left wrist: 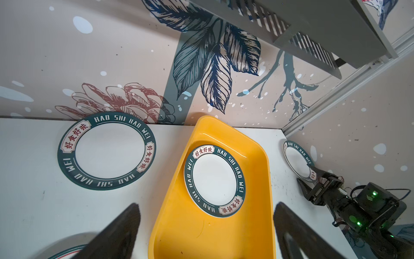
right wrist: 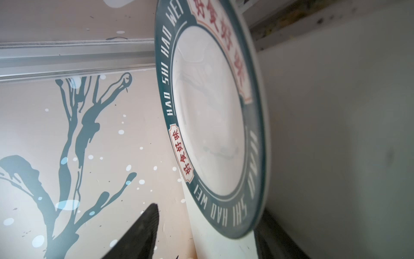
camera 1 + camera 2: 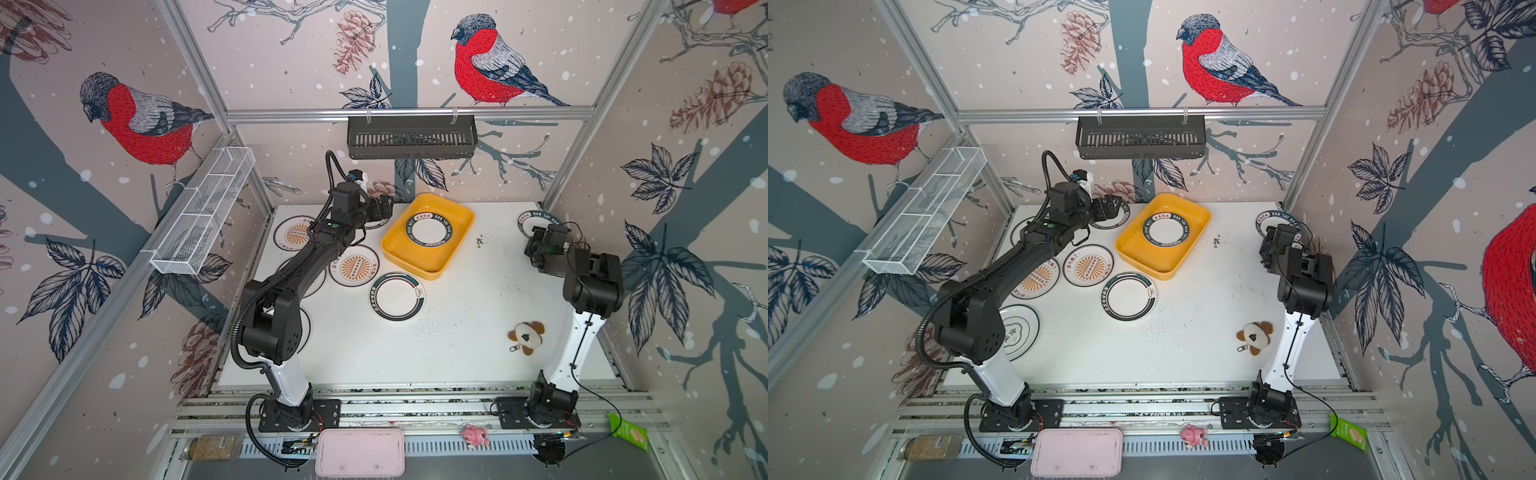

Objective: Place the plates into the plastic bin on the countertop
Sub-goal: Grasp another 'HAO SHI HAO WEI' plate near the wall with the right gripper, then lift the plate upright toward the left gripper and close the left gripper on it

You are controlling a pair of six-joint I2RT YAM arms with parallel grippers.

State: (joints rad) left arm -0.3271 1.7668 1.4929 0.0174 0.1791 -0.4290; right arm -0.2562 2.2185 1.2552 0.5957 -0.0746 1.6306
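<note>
Plate (image 2: 210,116): only the right wrist view shows the right tool (image 2: 210,210) straddling it unclenched; left tool (image 1: 206,205) released.

Yellow bin (image 3: 411,261), white plate (image 3: 428,232) with dark-green, white-lettered rim.

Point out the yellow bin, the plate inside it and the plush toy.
yellow bin (image 3: 415,261): in a top view, bare floor by its near wall.
plate inside the bin (image 3: 428,231): in a top view, its white centre.
plush toy (image 3: 527,336): in a top view, its middle.
</note>
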